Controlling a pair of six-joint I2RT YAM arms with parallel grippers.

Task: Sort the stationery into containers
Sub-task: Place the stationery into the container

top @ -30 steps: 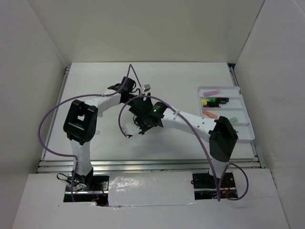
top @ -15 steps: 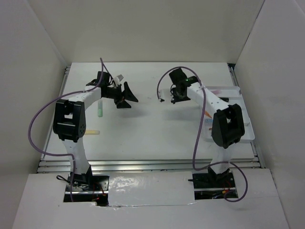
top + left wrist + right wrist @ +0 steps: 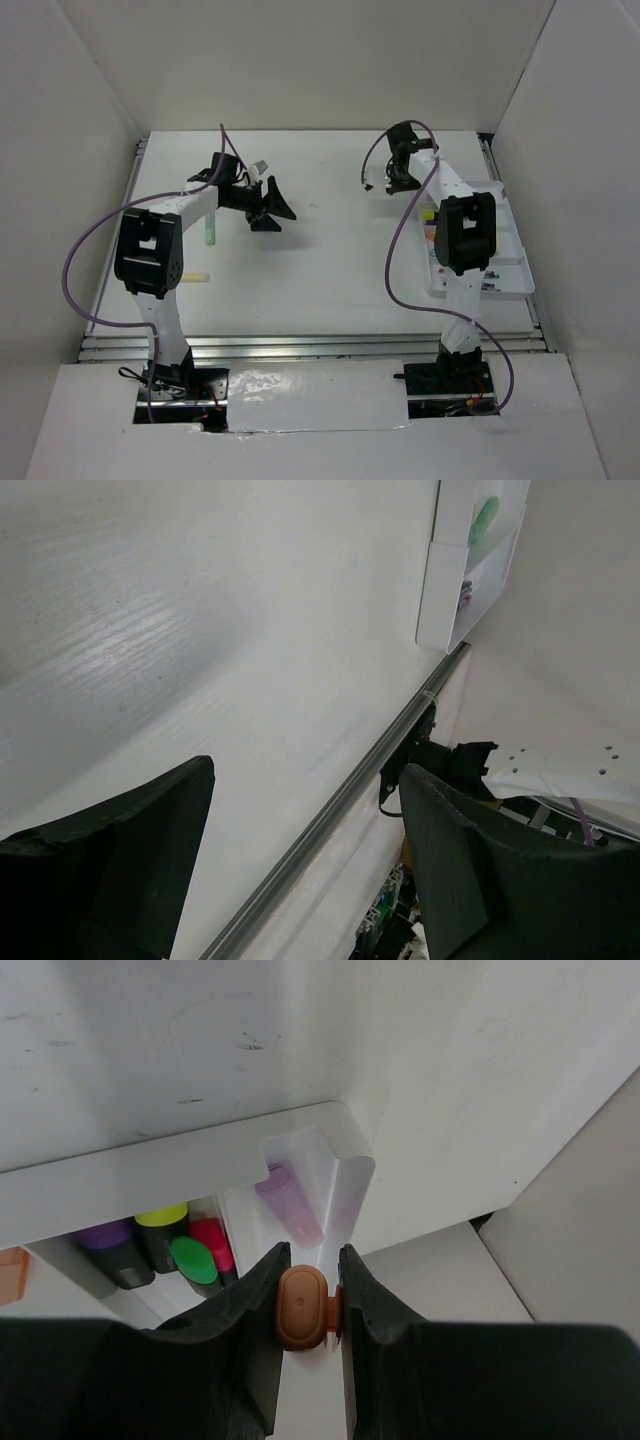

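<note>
An orange-ended marker (image 3: 302,1312) is held clamped between the jaws of the right pincer (image 3: 308,1290), which is poised over a corner of the white divided tray (image 3: 150,1175). Just beyond the fingertips a lilac marker (image 3: 290,1200) is seen in the end compartment. To their left, highlighters with green (image 3: 193,1260), red, yellow and purple caps are packed in the next. The placing step is judged to be in hand: the marker must be carried over a fitting compartment, lowered and released. The left pincer (image 3: 305,810) is spread wide, with nothing in it. A pale green marker (image 3: 211,232) and a pale yellow marker (image 3: 196,276) are seen on the table behind it, to be fetched afterwards.
</note>
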